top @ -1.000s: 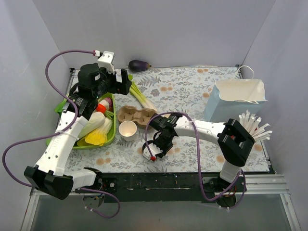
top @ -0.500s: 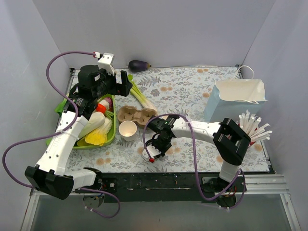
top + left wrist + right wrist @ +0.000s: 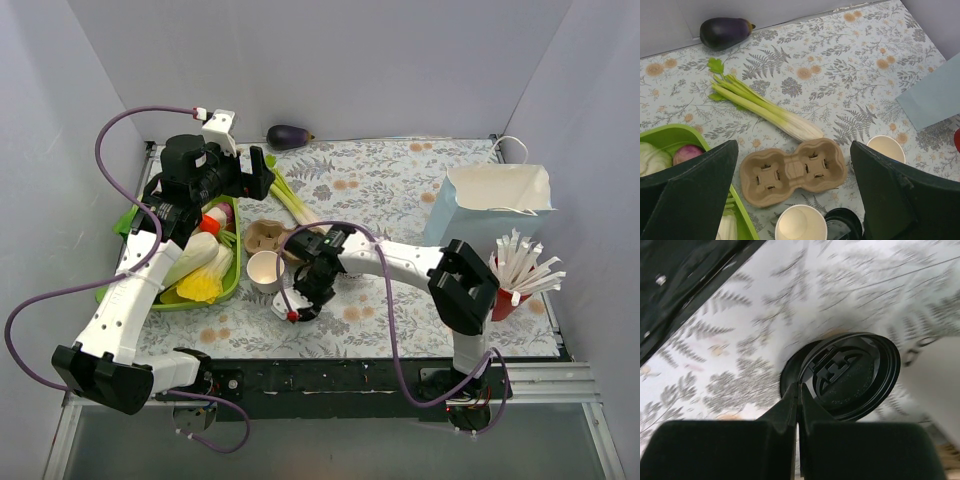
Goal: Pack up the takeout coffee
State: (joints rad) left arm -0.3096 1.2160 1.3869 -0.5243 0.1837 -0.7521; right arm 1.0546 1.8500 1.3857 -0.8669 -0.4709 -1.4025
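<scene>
Black lid (image 3: 855, 371) pinched by right jaws, plain only from that wrist; left jaws wide.

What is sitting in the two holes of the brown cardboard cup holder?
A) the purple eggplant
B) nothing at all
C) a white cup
B: both holes of the brown cup holder are empty, and the open paper cup stands beside it, not in it.
</scene>
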